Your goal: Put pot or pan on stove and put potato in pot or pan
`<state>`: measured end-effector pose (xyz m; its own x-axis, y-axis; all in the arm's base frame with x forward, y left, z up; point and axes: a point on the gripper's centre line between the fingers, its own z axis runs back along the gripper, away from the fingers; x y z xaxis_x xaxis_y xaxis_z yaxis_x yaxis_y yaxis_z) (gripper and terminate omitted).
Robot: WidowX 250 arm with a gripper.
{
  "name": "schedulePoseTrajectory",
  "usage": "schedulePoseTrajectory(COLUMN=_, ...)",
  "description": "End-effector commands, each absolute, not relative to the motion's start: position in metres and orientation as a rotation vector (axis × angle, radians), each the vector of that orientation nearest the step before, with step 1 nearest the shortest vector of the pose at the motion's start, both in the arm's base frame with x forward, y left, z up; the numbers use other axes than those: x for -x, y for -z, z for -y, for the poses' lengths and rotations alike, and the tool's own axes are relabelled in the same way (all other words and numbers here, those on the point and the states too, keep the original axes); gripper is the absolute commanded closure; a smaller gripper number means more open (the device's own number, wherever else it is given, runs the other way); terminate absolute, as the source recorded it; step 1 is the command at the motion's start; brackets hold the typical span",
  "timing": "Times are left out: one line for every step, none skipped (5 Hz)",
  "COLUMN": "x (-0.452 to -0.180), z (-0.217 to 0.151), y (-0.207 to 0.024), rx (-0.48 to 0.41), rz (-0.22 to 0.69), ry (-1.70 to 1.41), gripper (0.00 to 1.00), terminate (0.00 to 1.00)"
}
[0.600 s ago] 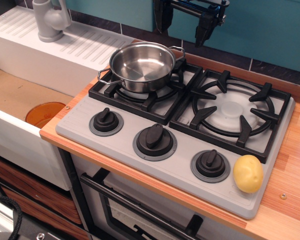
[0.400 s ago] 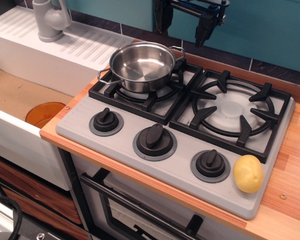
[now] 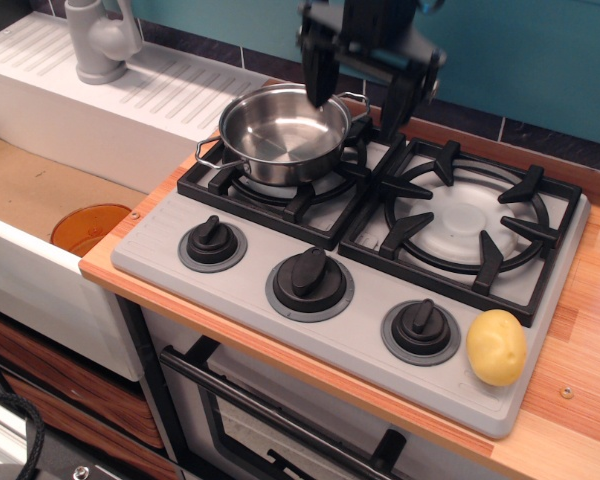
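The shiny steel pot (image 3: 278, 130) with two loop handles sits on the left burner grate of the grey stove (image 3: 365, 330). It holds nothing. The yellow potato (image 3: 496, 346) lies on the stove's front right corner, beside the right knob. My gripper (image 3: 358, 105) is open and empty, its two black fingers spread apart. It hangs just above the pot's right rim and the back of the stove, blurred by motion. It is far from the potato.
A white sink with a grey faucet (image 3: 98, 38) stands at the left. An orange disc (image 3: 88, 227) lies in the basin below. Three black knobs line the stove front. The right burner grate (image 3: 467, 222) is bare. Wooden counter (image 3: 580, 370) runs along the right.
My gripper has come down and forward from the back wall toward the pot's right side. The pot and potato have not moved.
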<state>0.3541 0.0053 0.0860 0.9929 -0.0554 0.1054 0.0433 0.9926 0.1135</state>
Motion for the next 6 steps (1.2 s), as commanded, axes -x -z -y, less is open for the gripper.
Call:
schedulePoseTrajectory(x=-0.360, z=-0.019, y=-0.080, rx=-0.100, rz=0.244, ry=0.067, gripper=0.00, terminate=0.00)
schedulePoseTrajectory(x=-0.364, z=-0.026, y=-0.066, rx=-0.092, rz=0.274, ry=0.080, gripper=0.00, terminate=0.00)
schedulePoseTrajectory(x=-0.366, z=-0.028, y=-0.061, rx=-0.099, rz=0.276, ry=0.079, gripper=0.00, terminate=0.00)
schedulePoseTrajectory(x=-0.368, z=-0.025, y=-0.061, rx=-0.123, rz=0.256, ry=0.042, gripper=1.00, terminate=0.00)
schedulePoseTrajectory(x=-0.368, z=-0.021, y=-0.063, rx=-0.120, rz=0.249, ry=0.026, gripper=1.00, terminate=0.00)
schedulePoseTrajectory(x=-0.367, z=-0.019, y=-0.063, rx=-0.125, rz=0.248, ry=0.023, gripper=1.00, terminate=0.00)
